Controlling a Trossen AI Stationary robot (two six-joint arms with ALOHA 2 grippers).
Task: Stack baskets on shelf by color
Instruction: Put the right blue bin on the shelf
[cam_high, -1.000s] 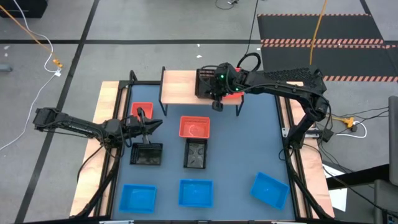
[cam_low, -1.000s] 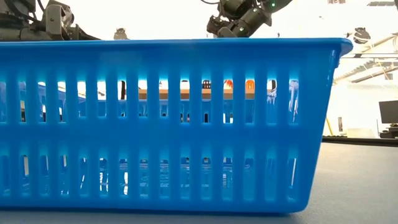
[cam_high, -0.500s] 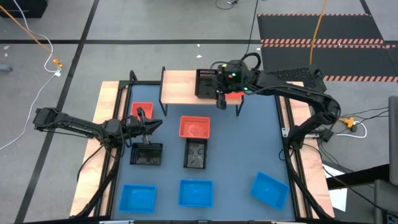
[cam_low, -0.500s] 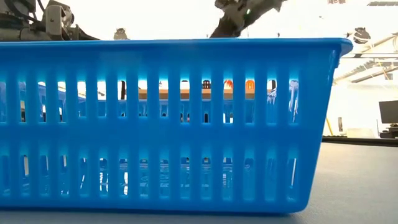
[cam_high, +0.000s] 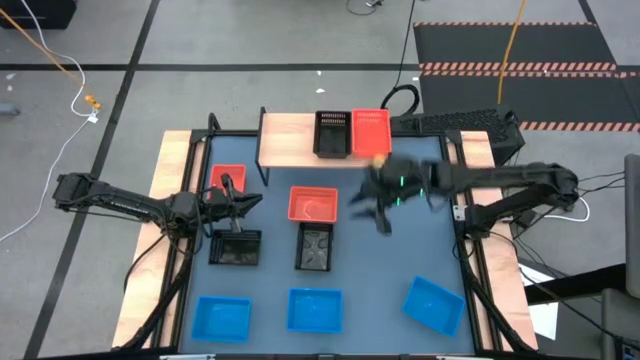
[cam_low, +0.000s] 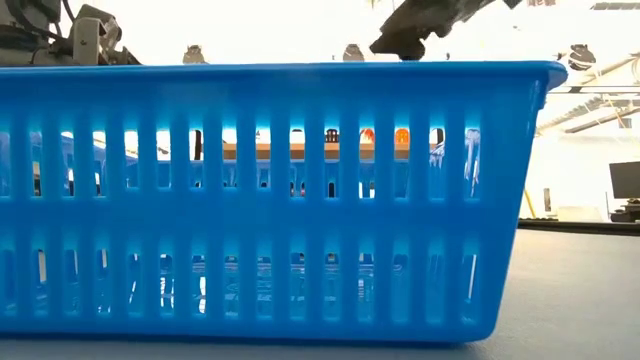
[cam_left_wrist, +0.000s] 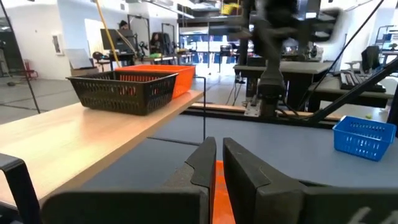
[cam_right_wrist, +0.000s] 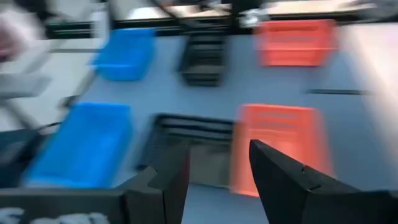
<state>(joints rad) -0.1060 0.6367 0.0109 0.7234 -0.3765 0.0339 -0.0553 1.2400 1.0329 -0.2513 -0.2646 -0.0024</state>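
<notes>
High view first: a red basket (cam_high: 371, 133) now sits on the shelf (cam_high: 290, 140) just beside the black basket (cam_high: 331, 134), and the right gripper (cam_high: 381, 205), which a second ago hung over that spot, has swung away over the tabletop (cam_high: 380, 265) and shows only as a blur near the second red basket (cam_high: 313, 204). That reads as a finished placement, with the arm likely heading for its next pick. On the table wait a third red basket (cam_high: 228, 177), two more black baskets (cam_high: 236, 248) (cam_high: 315, 248) and three blue ones along the near edge (cam_high: 222, 317) (cam_high: 315, 309) (cam_high: 434, 304). The left gripper (cam_high: 236, 195) hangs over the left side of the table, between the red basket and the black one there. Low view: a blue basket (cam_low: 270, 200) fills almost the whole picture; above its rim a dark piece of the right arm (cam_low: 420, 25) has shifted toward the right compared with a moment earlier. Left wrist view: the left fingers (cam_left_wrist: 205, 165) are pressed nearly together with nothing between them, and the shelf shows beyond with its black basket (cam_left_wrist: 124, 90) and red basket (cam_left_wrist: 165, 78) side by side. Right wrist view: the right fingers (cam_right_wrist: 171, 168) stand spread and empty, looking down on a red basket (cam_right_wrist: 280, 146), a black one (cam_right_wrist: 186, 146) and a blue one (cam_right_wrist: 84, 143) on the table. One red and one black are up; the stacking itself has not begun.
</notes>
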